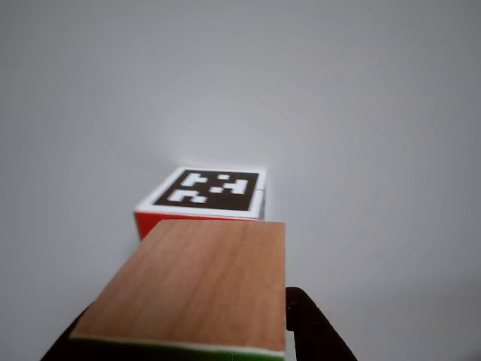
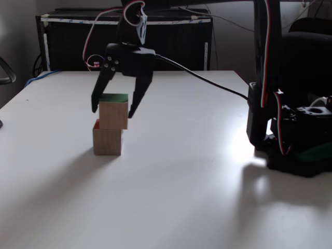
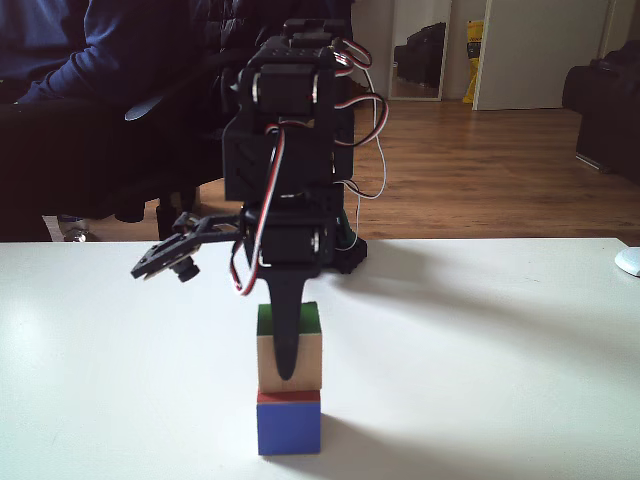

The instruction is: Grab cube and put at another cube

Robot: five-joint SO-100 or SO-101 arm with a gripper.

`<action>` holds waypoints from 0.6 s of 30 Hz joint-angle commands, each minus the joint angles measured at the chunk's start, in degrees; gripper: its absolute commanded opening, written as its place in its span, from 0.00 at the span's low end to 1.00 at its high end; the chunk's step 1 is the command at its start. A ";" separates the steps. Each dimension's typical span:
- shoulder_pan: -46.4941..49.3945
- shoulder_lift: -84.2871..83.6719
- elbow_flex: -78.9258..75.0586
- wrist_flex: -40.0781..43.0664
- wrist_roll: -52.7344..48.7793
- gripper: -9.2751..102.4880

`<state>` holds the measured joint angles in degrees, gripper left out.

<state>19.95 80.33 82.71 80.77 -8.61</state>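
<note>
Resting on top of the larger cube, the cube sits as the upper member of a two-block stack on the white table in a fixed view. The stack is not flush: the upper block is offset slightly toward the right of that view. Its green face points upward and its wood-grain side faces the camera. The gripper hangs directly over the stack with its two black fingers spread to either side of the cube; a narrow gap is visible on each side, so the jaws stand parted and nothing is clamped. In another fixed view the cube shows a green upper portion over pale wood, and the larger cube beneath it presents a blue face with a red strip along its top edge. One dark finger runs down the front of the upper block there, hiding the centre of it. The arm rises above, with red and white wires looped along its body. A person's dark sleeve appears behind the table at upper left. In the other view the wooden face fills the foreground, a green edge at the bottom, with the black-and-white marker of the larger cube just beyond it.
</note>
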 commanded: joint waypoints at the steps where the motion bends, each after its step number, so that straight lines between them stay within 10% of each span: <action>1: 0.09 2.55 -3.25 0.88 0.70 0.41; 18: -2.55 27.33 8.96 0.18 0.88 0.52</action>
<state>18.54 99.58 89.30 81.83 -7.56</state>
